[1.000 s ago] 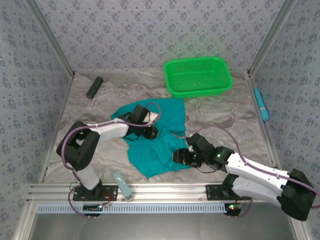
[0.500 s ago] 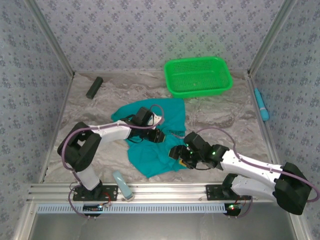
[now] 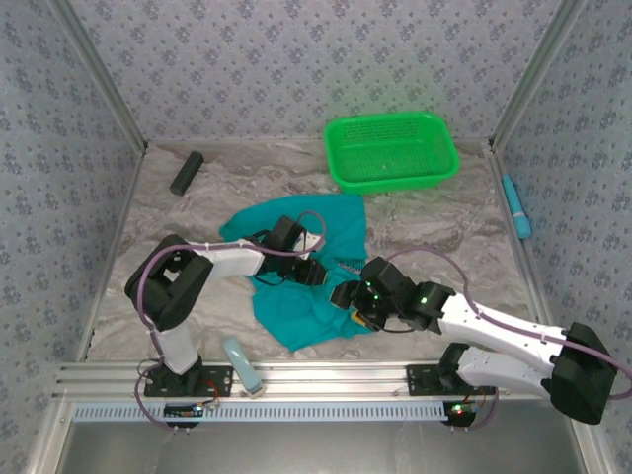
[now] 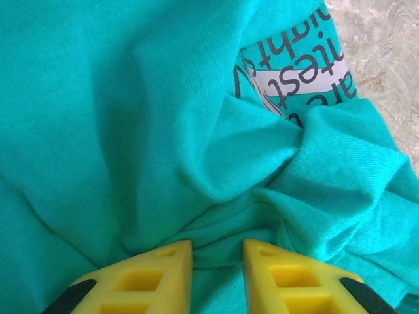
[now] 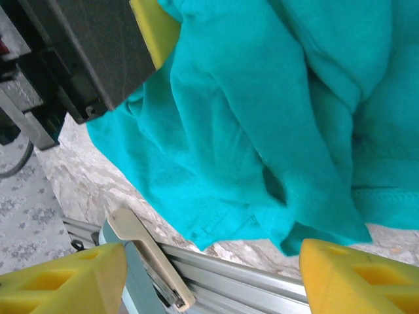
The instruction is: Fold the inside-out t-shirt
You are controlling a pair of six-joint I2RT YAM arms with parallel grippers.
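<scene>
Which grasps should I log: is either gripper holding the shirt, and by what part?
The left gripper holds nothing, part open over the t-shirt near its printed label; right gripper is open, holding nothing.

Worktop: pale marbled grey-beige surface.

Lying directly on it:
- Crumpled teal soft-cloth t-shirt, centre, towards the near side.
- Bright green rectangular plastic mesh basket, far side, just right of centre, close behind the t-shirt.
- Dark oblong block, far left.
- Slim blue cylinder, along the right edge.
- Pale blue flat bar, near edge, left, one end over the metal rail.
</scene>
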